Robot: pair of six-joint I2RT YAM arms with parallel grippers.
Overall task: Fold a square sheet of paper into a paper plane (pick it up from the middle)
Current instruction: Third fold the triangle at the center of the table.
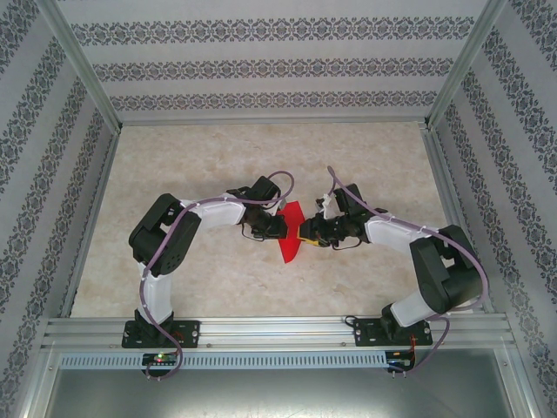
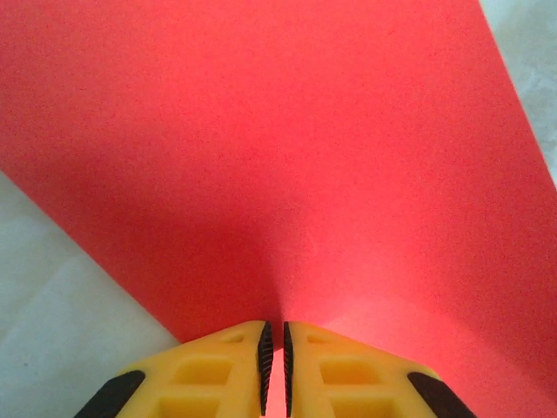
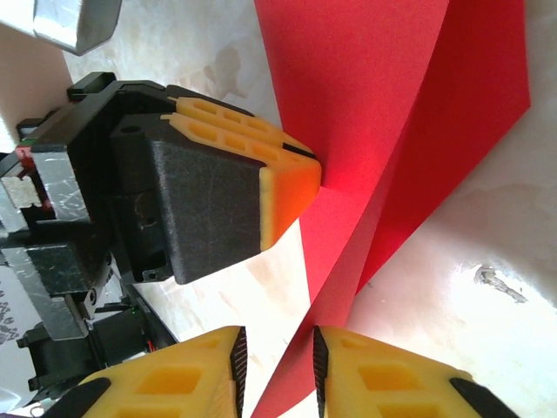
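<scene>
Left fingers point(image 2: 218, 366) clamped the paper point(image 2: 278, 157), right fingers point(image 3: 383, 374) sat apart around its edge; I judged only one loose fold done.

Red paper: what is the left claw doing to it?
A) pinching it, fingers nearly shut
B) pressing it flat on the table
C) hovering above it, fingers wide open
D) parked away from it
A: in the left wrist view the left claw has its fingers closed to a thin slit on the red paper, and the right wrist view shows the same pinch from the side.
</scene>
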